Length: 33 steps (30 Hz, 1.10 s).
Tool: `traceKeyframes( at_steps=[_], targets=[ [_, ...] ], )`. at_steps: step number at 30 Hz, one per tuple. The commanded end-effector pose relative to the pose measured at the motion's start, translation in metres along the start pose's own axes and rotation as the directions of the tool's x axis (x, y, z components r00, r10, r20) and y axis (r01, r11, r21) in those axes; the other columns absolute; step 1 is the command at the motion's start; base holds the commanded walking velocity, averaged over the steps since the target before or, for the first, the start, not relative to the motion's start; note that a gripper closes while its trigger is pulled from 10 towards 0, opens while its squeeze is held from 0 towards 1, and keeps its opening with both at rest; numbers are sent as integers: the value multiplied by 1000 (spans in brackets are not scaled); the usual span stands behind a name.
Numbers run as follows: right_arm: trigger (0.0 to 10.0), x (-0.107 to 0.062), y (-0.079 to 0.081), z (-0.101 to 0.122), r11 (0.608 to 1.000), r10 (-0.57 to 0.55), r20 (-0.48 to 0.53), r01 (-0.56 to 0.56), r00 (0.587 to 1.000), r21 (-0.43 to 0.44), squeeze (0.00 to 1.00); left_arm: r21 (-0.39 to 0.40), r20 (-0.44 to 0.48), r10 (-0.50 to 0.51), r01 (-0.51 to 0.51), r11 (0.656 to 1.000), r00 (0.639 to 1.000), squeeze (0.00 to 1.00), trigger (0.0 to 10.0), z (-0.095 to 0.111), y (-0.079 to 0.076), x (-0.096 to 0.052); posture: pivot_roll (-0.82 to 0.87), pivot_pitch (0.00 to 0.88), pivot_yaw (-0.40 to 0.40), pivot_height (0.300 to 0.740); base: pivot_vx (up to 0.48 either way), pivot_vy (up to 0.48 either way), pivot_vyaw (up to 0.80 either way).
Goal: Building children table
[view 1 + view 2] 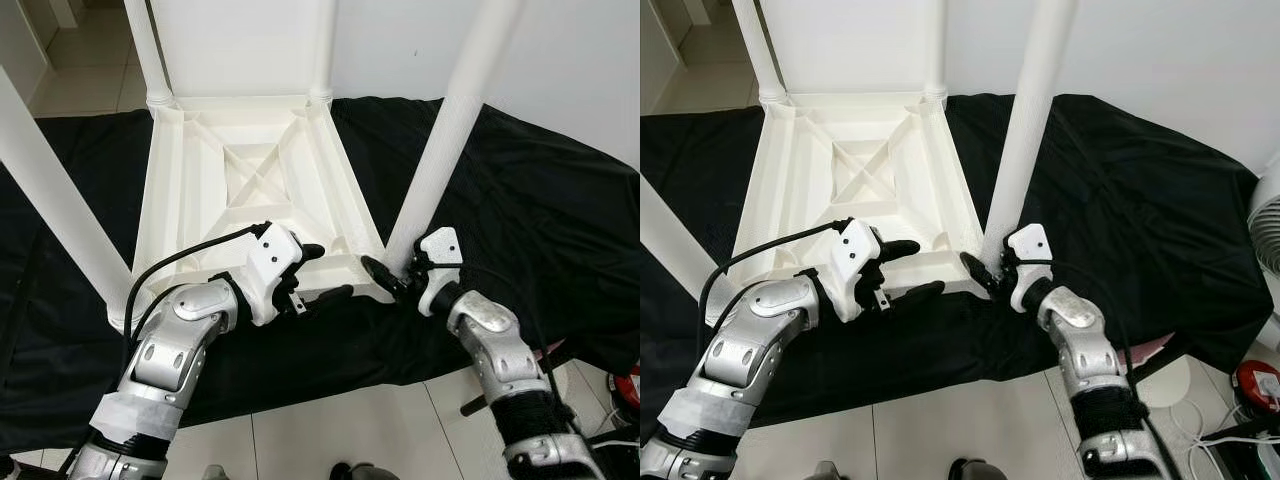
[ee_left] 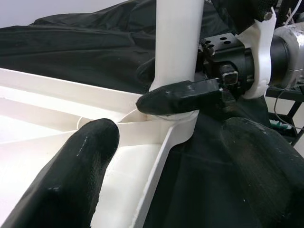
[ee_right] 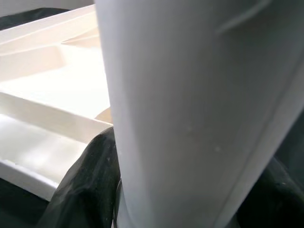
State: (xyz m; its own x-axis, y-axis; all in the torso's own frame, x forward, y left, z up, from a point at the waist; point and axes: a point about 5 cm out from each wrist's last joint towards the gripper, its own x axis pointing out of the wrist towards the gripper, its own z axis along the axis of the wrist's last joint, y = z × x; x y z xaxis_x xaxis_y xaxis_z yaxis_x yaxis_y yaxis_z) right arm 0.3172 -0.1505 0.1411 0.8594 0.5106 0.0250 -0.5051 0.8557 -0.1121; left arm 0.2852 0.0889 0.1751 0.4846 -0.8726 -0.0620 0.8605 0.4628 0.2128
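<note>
A white plastic children's table lies upside down on a black cloth, its legs pointing up. My right gripper is shut on the near right leg just above its socket at the table's corner. In the left wrist view, one of its fingers presses on the leg's base. My left gripper is open and straddles the table's near rim. One of its fingers is inside the ribbed underside and the other is outside over the cloth. In the right wrist view the leg is very close.
The black cloth covers a raised work table under the children's table. Three other legs stand up, the near left one leaning out. A white wall is behind. At the right are a fan, a red object and cables on pale tiles.
</note>
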Motion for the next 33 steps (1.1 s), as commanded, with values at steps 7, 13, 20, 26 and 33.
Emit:
traceKeyframes(
  at_steps=[7,13,20,26,33],
  targets=[
    [10000,5,42,-6,937,-319,-70,325,945,128,0,-11,-9,35,-35,999,999,0,10000,-2,-3,-4,34,115,-44,740,0,0,0],
    [10000,8,67,9,955,-211,16,203,977,215,1000,-24,-8,34,-34,999,999,0,10000,-3,-5,-4,29,119,-45,740,0,0,0],
    [10000,-8,38,14,966,-211,25,205,977,158,1000,-18,-7,32,-32,999,999,0,10000,-2,-4,-2,28,106,-52,740,0,0,0],
    [10000,-18,31,14,991,-103,31,100,994,84,0,-15,-9,35,-35,999,999,0,10000,-3,-3,-4,28,99,-48,740,0,0,0],
    [10000,-20,18,20,984,177,42,-176,983,-35,0,-11,-19,2,-2,1000,1000,0,10000,-2,-1,-6,28,117,-36,740,0,0,0]
  ],
)
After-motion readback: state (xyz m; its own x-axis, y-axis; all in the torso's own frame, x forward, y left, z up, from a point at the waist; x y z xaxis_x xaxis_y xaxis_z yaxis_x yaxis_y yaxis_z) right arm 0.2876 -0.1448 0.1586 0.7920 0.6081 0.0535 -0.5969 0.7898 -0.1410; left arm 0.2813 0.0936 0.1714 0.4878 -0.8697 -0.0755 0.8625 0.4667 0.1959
